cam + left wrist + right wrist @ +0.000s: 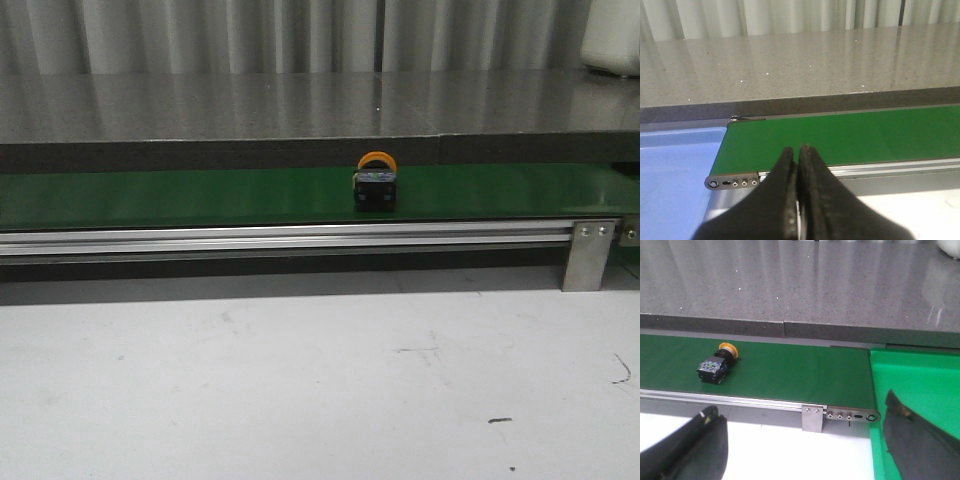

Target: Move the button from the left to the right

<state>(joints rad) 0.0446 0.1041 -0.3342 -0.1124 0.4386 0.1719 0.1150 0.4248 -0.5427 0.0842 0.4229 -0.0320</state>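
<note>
The button (375,182), a black boxy body with a yellow-orange cap, lies on the green conveyor belt (200,195) near its middle. It also shows in the right wrist view (716,366), lying on its side on the belt. My left gripper (798,150) is shut and empty, over the near rail at the belt's left end; the button is out of its view. My right gripper (800,415) is wide open and empty, over the white table before the belt's right end. Neither gripper shows in the front view.
A grey stone counter (300,105) runs behind the belt. An aluminium rail (280,238) with a bracket (588,255) fronts it. A blue bin (670,175) sits at the belt's left end, a green bin (920,390) at its right end.
</note>
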